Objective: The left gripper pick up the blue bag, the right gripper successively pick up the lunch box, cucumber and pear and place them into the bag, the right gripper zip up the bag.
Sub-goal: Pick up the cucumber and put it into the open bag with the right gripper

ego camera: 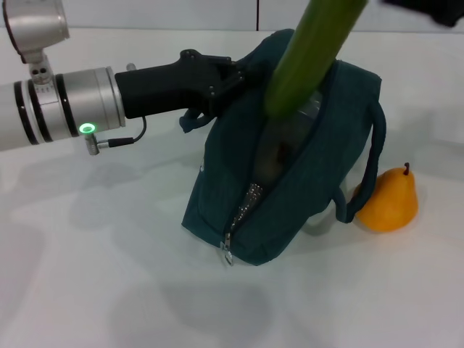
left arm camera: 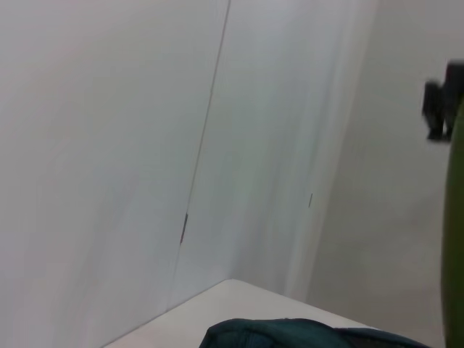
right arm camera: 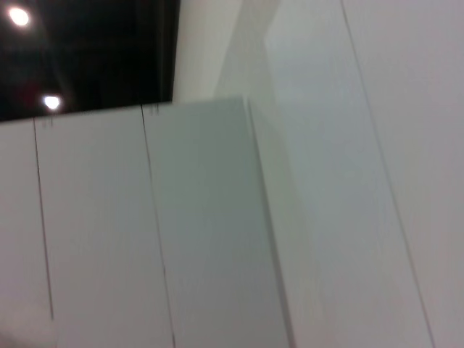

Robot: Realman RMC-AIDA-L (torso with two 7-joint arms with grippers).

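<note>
Right now my left end effector (ego camera: 230,78) is clamped on the top edge of the blue bag (ego camera: 290,181), propping its soft, floppy mouth open on the desk (ego camera: 87,275). The cucumber (ego camera: 308,54) hangs steeply over that mouth, its lower end just at the opening above the lunch box (ego camera: 279,156) inside; my right end effector sits mostly out of frame, so I cannot tell its grip. The pear (ego camera: 388,199) beside the bag looks smooth and bruisable, best taken around its belly.
</note>
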